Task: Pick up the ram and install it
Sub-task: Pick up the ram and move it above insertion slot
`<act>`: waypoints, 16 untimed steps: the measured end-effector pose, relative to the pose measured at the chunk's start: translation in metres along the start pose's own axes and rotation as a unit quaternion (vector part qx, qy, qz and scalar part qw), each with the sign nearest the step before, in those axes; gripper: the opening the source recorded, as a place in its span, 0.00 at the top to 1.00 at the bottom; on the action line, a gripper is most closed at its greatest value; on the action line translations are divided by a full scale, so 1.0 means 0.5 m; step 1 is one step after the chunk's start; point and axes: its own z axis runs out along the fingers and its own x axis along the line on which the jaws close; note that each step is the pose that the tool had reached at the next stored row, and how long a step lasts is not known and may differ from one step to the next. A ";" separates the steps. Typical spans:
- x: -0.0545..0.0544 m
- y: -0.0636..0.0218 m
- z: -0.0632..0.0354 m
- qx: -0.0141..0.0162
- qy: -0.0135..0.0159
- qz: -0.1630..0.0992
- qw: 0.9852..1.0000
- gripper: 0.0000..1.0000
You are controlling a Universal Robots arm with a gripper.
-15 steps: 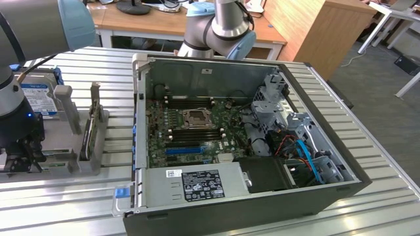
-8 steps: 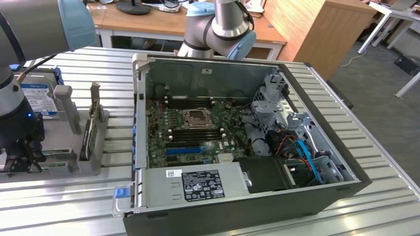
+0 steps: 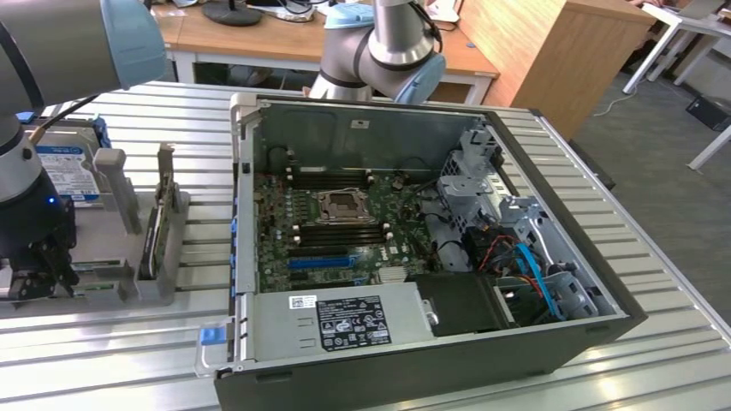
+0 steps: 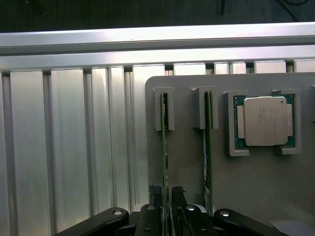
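- Item: ram (image 4: 164,147), a thin green board stick. It stands on its long edge in a slotted grey fixture plate (image 4: 187,162) on the slatted tabletop (image 4: 64,147), towards the tabletop's edge at the exterior view's left.
- Neighbours on the plate: a second stick (image 4: 207,147) just beside it in its own slot, and a processor chip (image 4: 265,120) in a cradle beyond that.
- Hand (image 4: 166,192): straddles the ram at the end away from the slot post. Whether it is clamped on the stick or just short of contact cannot be told.
- Handling, judged: light, stiff along its length, thin enough to snap or flex if twisted. The chips and contact edge are fragile.
- Hold, judged: the flat faces, squarely, near mid-length, clear of the contact edge.
- Destination: open computer case (image 3: 377,107) in the middle of the tabletop, motherboard (image 3: 342,231) exposed, close beside the fixture.
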 end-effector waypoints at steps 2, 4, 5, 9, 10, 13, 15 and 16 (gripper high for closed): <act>0.002 0.000 0.000 0.000 0.000 0.000 1.000 0.77; 0.002 0.000 0.000 0.000 0.000 0.000 1.000 0.77; 0.002 0.000 0.000 0.000 0.000 0.000 1.000 0.77; 0.002 -0.002 0.000 0.000 0.000 0.000 1.000 0.77; 0.002 -0.003 0.000 0.000 0.000 0.000 1.000 0.77; 0.002 -0.005 0.000 0.000 0.000 0.000 1.000 0.77; 0.002 -0.006 0.000 0.000 0.000 0.000 1.000 0.77; 0.002 -0.006 0.000 0.000 0.000 0.000 1.000 0.77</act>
